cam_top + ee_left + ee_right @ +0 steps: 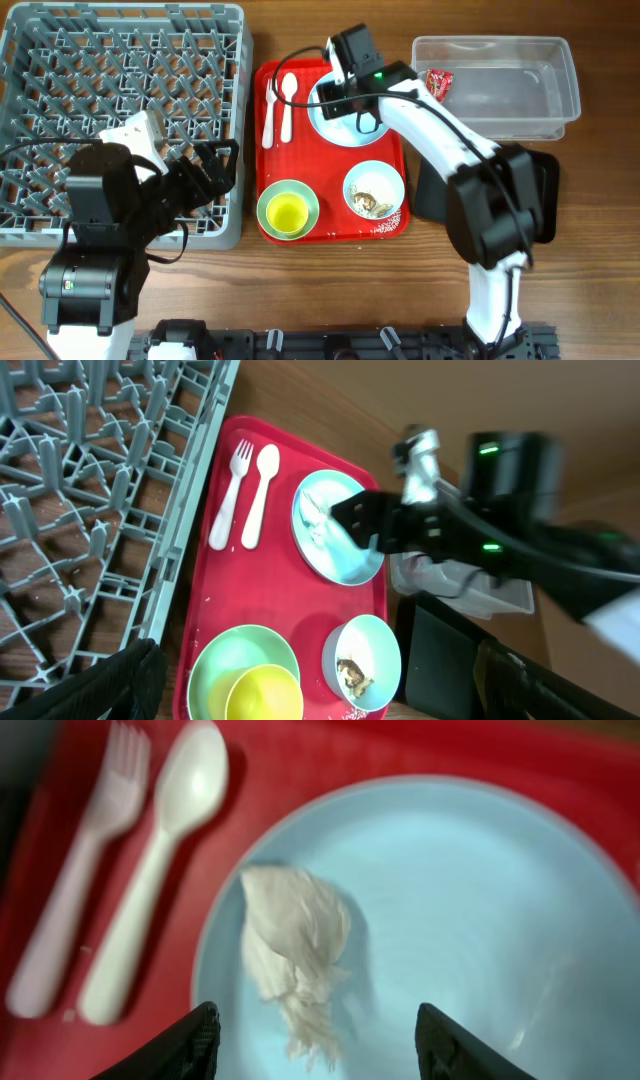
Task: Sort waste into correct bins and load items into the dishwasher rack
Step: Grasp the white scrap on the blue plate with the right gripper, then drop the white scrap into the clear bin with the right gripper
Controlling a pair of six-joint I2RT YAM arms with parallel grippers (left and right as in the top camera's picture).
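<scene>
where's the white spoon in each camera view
Overhead: white spoon, upper centre, on the top-left part of the red tray.
Left wrist: upper centre-left, left of the pale-blue plate.
Right wrist: upper left, blurred.
Shared landmark: the white fork lies just left of it in every view.

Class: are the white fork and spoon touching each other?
Apart. Left wrist view shows a strip of red tray between fork and spoon all along.
</scene>
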